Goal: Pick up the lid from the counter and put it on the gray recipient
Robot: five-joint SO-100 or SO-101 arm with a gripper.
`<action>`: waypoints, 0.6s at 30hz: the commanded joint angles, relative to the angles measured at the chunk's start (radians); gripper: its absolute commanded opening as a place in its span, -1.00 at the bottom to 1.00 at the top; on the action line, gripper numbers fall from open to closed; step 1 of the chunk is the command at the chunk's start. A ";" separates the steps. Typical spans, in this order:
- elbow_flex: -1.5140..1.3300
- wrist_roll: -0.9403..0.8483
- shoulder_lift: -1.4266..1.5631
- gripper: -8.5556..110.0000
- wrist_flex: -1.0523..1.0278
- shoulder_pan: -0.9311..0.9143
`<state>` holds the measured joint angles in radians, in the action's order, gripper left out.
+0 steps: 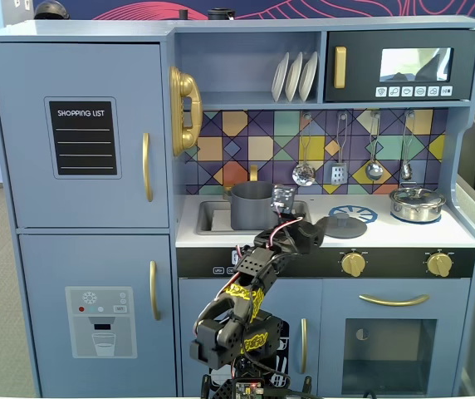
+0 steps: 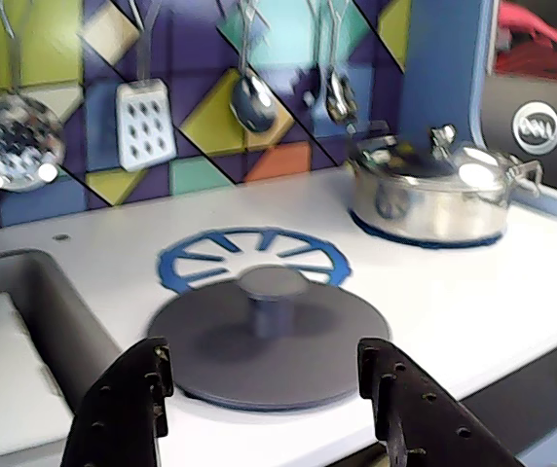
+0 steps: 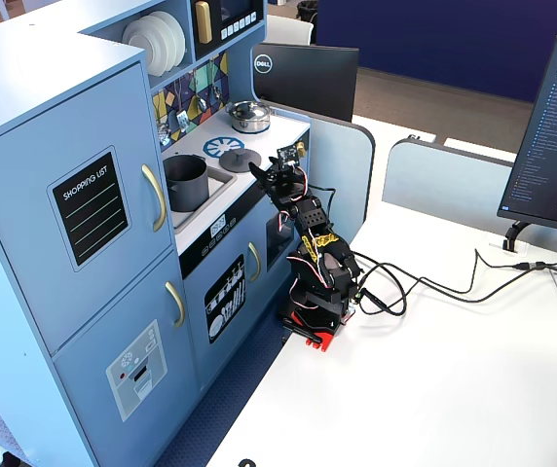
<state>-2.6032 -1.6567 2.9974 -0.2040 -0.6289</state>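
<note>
Gripper (image 2: 264, 389) spread wide and empty, its two black fingers (image 2: 123, 409) hovering at 6 o'clock of the gray lid (image 2: 269, 336), not touching it.

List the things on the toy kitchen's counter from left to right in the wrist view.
Sink → gray lid lying partly over the blue burner mark → shiny steel pot.
</note>
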 commanded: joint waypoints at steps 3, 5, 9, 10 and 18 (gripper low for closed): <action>0.087 0.002 -0.101 -0.48 0.086 -0.014; 0.087 -0.002 -0.164 -0.46 0.130 -0.026; 0.100 0.017 -0.275 -0.37 0.216 -0.011; 0.101 0.018 -0.304 -0.37 0.249 -0.002; 0.152 0.018 -0.538 -0.39 0.431 0.028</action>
<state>-2.5341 -1.6460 2.5403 0.1457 -0.6136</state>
